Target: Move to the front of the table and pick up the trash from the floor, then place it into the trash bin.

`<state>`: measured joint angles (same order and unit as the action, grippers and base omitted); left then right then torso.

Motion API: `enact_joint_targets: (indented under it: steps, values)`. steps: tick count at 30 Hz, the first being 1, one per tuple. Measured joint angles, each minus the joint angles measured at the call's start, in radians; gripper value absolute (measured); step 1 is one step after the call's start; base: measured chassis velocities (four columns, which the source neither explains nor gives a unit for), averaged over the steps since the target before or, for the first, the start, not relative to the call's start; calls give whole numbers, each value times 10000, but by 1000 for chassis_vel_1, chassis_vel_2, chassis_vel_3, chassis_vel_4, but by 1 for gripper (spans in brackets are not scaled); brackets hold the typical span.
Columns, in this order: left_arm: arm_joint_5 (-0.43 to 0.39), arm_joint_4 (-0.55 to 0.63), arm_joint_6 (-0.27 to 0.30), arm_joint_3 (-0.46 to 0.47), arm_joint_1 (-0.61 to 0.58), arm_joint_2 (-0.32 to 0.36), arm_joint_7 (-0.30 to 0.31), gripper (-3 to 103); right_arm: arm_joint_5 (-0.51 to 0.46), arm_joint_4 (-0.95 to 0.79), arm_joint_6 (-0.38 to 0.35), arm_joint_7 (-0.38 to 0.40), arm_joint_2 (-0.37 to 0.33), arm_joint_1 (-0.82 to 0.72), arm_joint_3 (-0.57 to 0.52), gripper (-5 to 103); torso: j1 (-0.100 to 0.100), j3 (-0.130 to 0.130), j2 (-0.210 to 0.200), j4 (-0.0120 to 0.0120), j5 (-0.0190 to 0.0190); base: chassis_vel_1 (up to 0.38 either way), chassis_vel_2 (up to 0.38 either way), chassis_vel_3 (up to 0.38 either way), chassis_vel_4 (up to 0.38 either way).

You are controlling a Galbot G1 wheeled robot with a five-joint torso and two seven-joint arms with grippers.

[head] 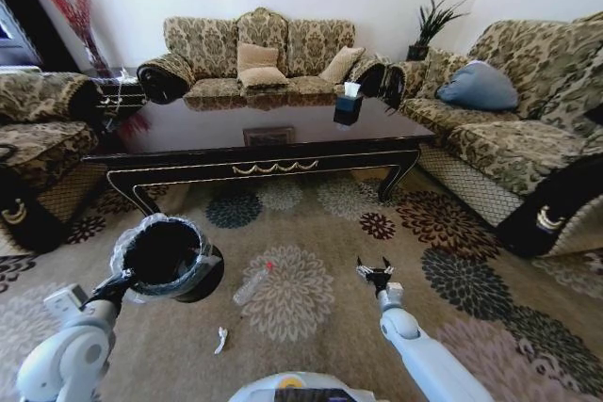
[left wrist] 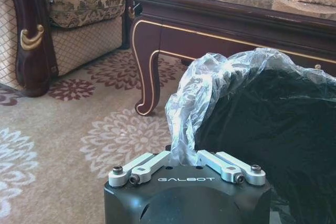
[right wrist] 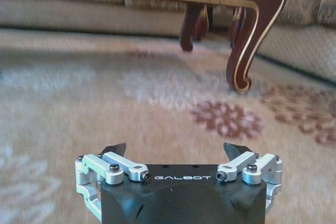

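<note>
Left gripper [head: 121, 280] is clamped on the trash bin [head: 168, 257] by its lined rim, holding it above the carpet [head: 311, 233]. Right gripper [head: 375, 273] hovers spread wide, empty. The bottle [head: 252, 285] lies between them, a white scrap [head: 220, 339] nearer, both before the table [head: 273, 152].

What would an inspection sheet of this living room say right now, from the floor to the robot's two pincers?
Surface: patterned carpet, table ahead.
Job's things: clear bottle with red cap and white scrap lie on the carpet; trash bin with plastic liner, held at the robot's left.
Clutter: black tissue box on the table.
Pincers: left pincer shut on the bin's rim and liner; right pincer open, empty, over the carpet.
Cables: nothing seen.
Surroundings: sofas around the table, potted plant in the corner.
</note>
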<state>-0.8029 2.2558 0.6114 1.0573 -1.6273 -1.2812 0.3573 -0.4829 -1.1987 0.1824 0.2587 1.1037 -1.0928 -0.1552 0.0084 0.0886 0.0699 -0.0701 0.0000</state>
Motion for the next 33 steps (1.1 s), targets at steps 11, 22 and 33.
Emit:
enact_joint_targets:
  steps: [11, 22, 33]
  values:
    - [195, 198, 34, 163, -299, -296, 46, 3, -260, 2124, 159, 71, 667, 1029, 311, 100, 0, 1, 0, 1, 0, 0, 0, 0, 0]
    - [357, 336, 49, 258, -478, -587, 59, 3, -1114, 3649, 689, 112, 1202, 1783, 428, 100, 0, 1, 0, 1, 0, 0, 0, 0, 0]
    - [375, 439, 57, 367, -586, -618, 66, 3, -836, 5391, 1353, 229, 1787, 2577, -79, 100, 0, 2, -1, 1, 1, 0, 0, 0, 0]
